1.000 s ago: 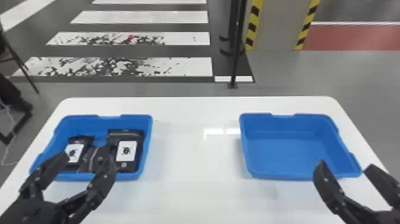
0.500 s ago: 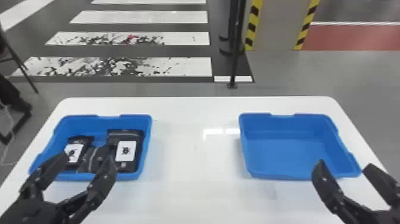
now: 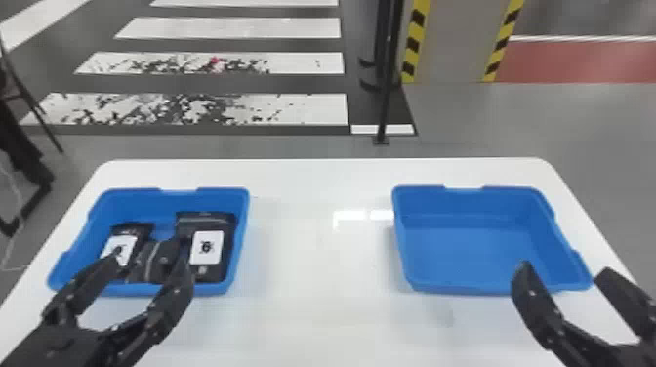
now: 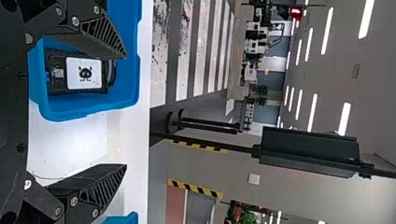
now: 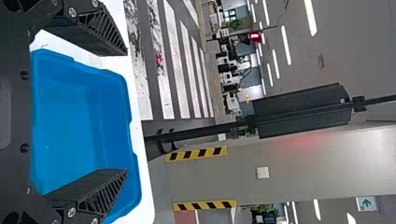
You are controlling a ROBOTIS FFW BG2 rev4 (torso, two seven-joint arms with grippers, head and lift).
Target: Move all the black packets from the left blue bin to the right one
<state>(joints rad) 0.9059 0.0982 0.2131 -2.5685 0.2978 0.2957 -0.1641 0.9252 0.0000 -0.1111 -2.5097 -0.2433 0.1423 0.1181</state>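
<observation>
In the head view, my left gripper [image 3: 150, 258] covered part of the near rim of the left bin [image 3: 243, 229] and bits of the left packet [image 3: 136, 233]; the middle packet [image 3: 150, 263] was partly blocked, its outline unclear. My right gripper [image 3: 564, 271] hid some of the near rim of the right bin [image 3: 398, 224] and ran off-frame. The table [image 3: 317, 302] was cut off on its near side. Left packet's mark was blurred.

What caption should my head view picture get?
Black packets lie in the left blue plastic bin, two pairs of black robot fingers open nearby.
</observation>
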